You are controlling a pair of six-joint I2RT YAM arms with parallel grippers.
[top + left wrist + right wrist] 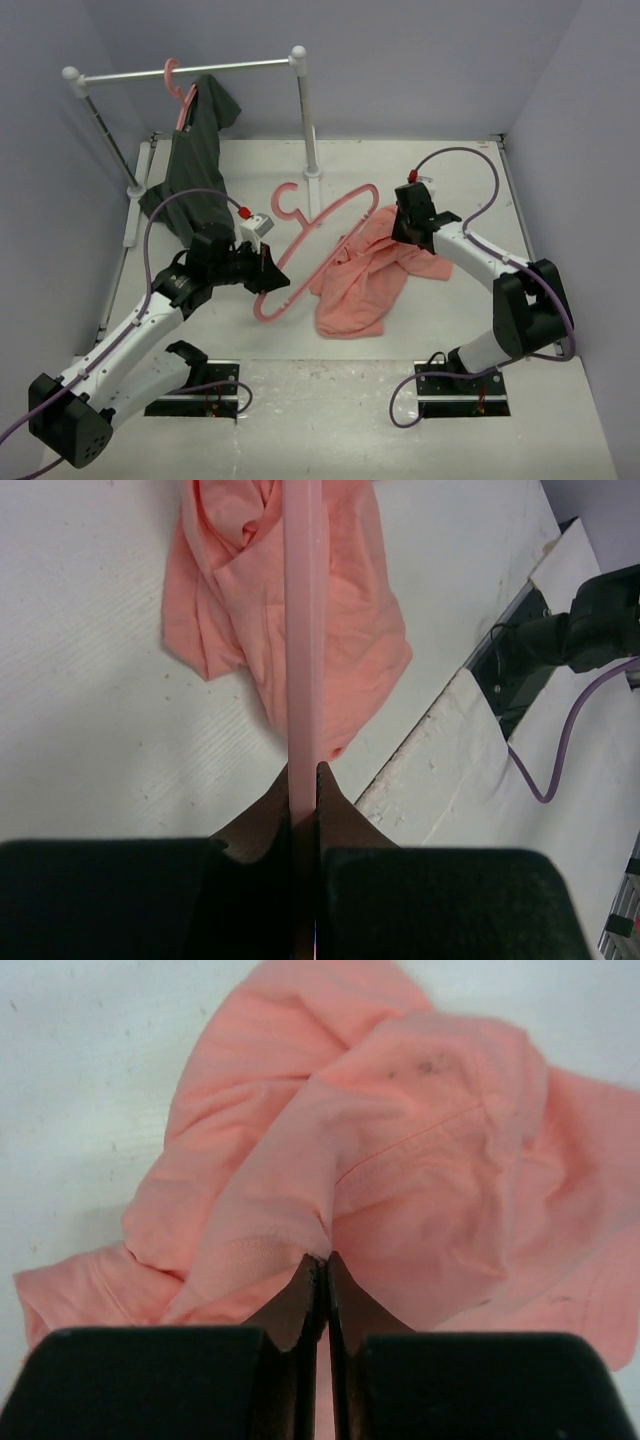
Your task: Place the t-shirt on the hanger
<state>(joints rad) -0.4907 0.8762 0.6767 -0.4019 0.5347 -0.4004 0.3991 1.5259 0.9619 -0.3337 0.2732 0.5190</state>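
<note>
- Find the t-shirt (pixel 360 285) first. It lies crumpled on the table (pixel 450 335) and no part of it is on the hanger yet.
- The hanger (pixel 340 206) is held off the table at a tilt. One shoulder reaches over the t-shirt's far edge, and the hook points away from the t-shirt.
- The left gripper (pixel 304 770) is at the hanger's end to the left of the t-shirt, with its fingers pressed together on the thin pink bar. Gripping at this end probably keeps the opposite shoulder free to enter the garment.
- The right gripper (pixel 326 1258) is at the t-shirt's far right edge and pinches a raised fold of cloth between its nearly closed fingers. A stitched seam runs just beside the pinch. You cannot tell whether that seam is the collar, a sleeve or the hem.
- This pinch probably serves to lift the cloth and open it for the hanger. Confirm that only one layer is caught before you advance.
- The dark grey shirt (pixel 195 160) hangs from the rail (pixel 200 72), well beyond the t-shirt. Leave it alone.
</note>
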